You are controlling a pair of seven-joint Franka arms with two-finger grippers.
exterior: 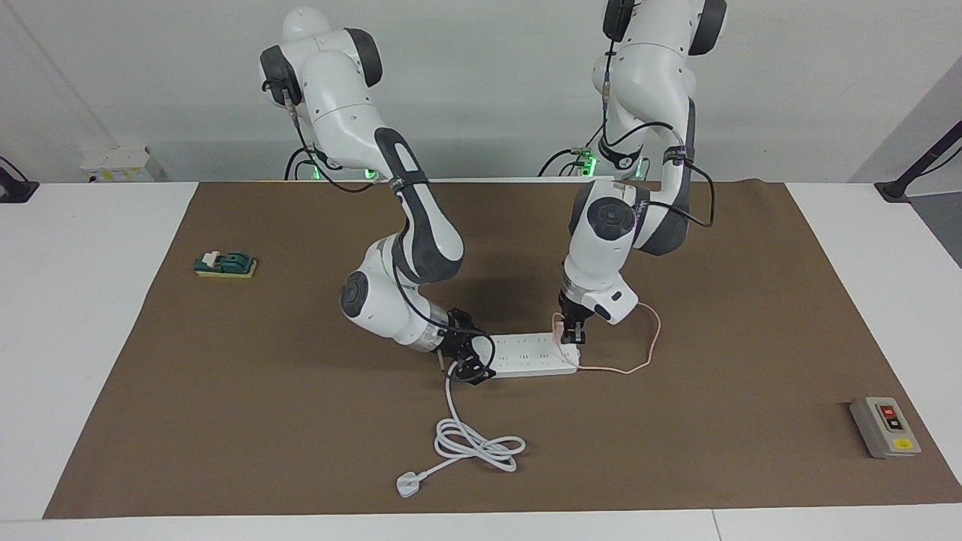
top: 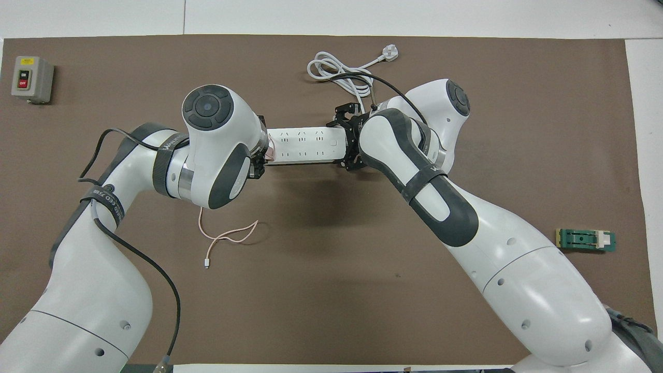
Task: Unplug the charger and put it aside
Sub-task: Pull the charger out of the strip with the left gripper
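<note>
The left hand (exterior: 573, 336) is seen pointing straight down at the left arm's end of the power strip (exterior: 530, 355), its fingers closed narrow on the charger (exterior: 559, 327), a small pale-pink cube that is still seated in the strip's end socket. From the charger a thin pink cable (exterior: 648, 347) is led out in a loop toward three o'clock in the facing view; in the overhead view its free end (top: 207, 263) is found lying on the mat nearer the robots. The right hand (exterior: 467, 359) is set against the strip's other end, where the thick white cord (exterior: 472, 439) leaves it; whether its black fingers are clamped on the strip or only pressed to it cannot be told. The strip is a long, flat, white plastic bar with rows of sockets, and its cord is coiled at six o'clock from it in the facing view and ended in a white plug (exterior: 409, 485). The brown mat (exterior: 225, 421), matt and paper-like, is spread over the white desk (exterior: 83, 315). A grey switch box (top: 32, 79) is placed at the mat's corner farthest from the robots at the left arm's end; a red button marked "OFF" can be read on it. A small green block (exterior: 225, 263) on a yellow base is lain at nine o'clock in the facing view, well apart from the strip. In the overhead view the left arm's white wrist covers most of the charger.
</note>
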